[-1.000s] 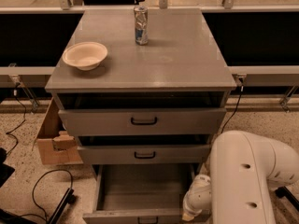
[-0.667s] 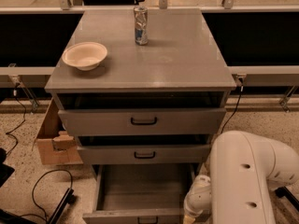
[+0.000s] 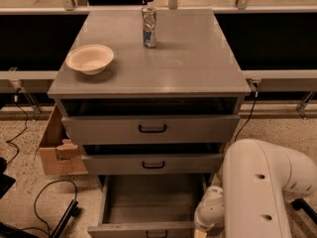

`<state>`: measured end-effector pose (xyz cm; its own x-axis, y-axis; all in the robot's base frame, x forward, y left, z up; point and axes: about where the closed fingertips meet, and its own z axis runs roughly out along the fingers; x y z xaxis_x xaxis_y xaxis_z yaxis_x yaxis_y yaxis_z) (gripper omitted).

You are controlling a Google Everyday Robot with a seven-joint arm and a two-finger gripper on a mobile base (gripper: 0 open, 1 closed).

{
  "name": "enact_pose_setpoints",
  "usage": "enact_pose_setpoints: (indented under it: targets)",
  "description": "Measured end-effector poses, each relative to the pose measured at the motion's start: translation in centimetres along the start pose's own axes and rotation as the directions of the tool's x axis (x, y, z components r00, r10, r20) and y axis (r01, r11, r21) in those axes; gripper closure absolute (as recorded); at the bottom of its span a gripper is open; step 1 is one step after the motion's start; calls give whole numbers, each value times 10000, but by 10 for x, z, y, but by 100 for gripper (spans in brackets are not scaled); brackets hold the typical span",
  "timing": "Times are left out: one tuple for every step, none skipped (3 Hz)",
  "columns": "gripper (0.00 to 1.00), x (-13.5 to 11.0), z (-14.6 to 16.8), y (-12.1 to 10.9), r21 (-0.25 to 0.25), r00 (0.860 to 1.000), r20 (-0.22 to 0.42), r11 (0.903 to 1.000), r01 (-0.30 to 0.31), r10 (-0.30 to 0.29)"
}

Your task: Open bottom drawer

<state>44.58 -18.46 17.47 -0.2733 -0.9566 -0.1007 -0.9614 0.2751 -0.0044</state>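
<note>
Bottom drawer (image 3: 151, 205) stands well out, plain grey inside showing.
Jaws sit at the lower frame edge beneath the white arm (image 3: 262, 192), and whether they are open or closed cannot be told. The drawer's front right corner is just left of them; bowl (image 3: 90, 58) and can (image 3: 149, 27) are on the surface (image 3: 188, 58), well above.

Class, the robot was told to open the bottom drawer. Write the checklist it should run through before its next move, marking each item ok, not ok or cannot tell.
1. Bottom drawer pulled well out, grey inside showing: ok.
2. Pincer let go of the drawer: ok. It sits low by the right end of the drawer front, at the picture's bottom edge.
3. Middle drawer and top drawer far less out than the bottom one: ok.
4. Bowl and can upright on the cabinet top: ok.
5. Cardboard box on the floor to the left, apart from the bottom drawer: ok.
</note>
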Motion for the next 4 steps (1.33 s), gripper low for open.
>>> enact_pose_setpoints:
  targets:
    - [19,3,9,24,-313,10000,80,9995,51,-49]
    - [41,14,14,86,-928,9994,36,9951,-326,331]
    - [64,14,14,87,-943,9994,42,9949,-348,354]
    - [88,14,13,89,-897,9995,43,9955,-318,323]
